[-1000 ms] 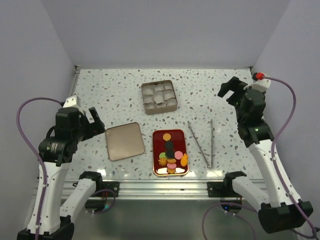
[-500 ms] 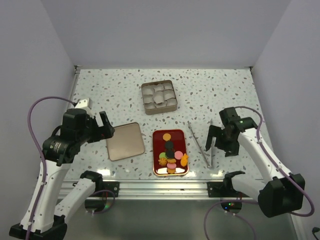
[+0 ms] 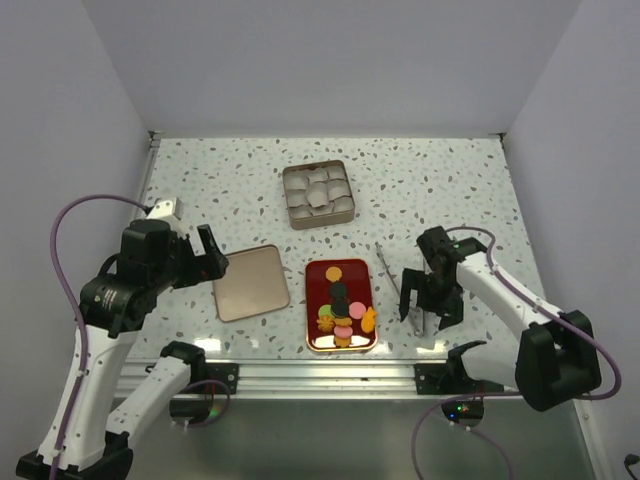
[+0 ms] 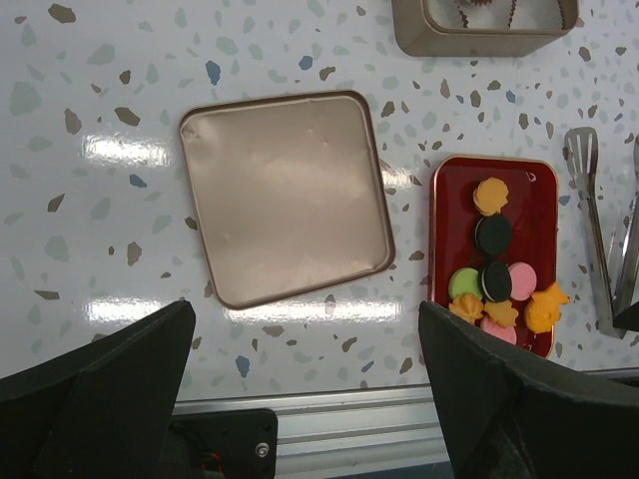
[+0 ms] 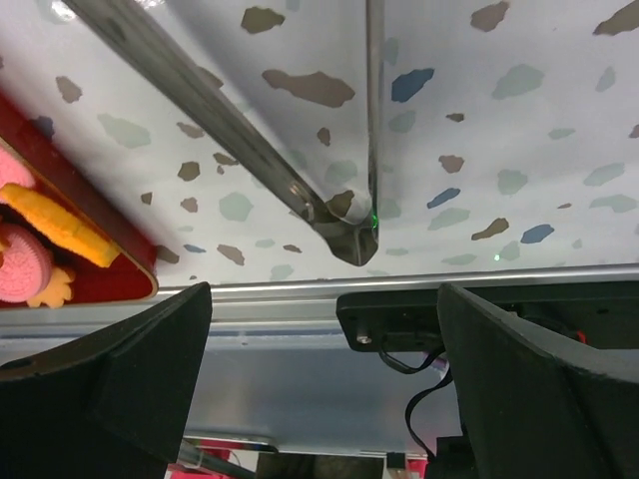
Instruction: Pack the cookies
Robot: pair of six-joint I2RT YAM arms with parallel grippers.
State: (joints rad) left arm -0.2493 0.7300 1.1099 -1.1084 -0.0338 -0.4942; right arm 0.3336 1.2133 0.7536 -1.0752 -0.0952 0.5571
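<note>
Basically at zero on packing. Seeing all the cookies [image 3: 342,308] on the red tray [image 3: 360,272] at the near middle of the table: orange, black, pink, green and brown, mostly bunched toward the tray's near end. Seeing none in the tin [image 3: 288,200] further back. Holds only paper cups, empty as far as can be told from above. Noting the lid [image 3: 250,283] off, flat on the table just left of the tray, nothing on it.

Reading the left gripper [image 3: 208,258] as hovering by the lid's left edge, jaws wide apart, holding nothing. Reading the right gripper [image 3: 428,305] as down low over the tongs [image 3: 387,266], right of the tray, jaws spread wide and straddling the hinge end near the table's front edge. Not clamped. Cannot tell whether touching the metal.

Judging the current step as tongs pickup. Left to do: close on the tongs, lift, move every cookie from tray to tin cups, probably lid on after.
</note>
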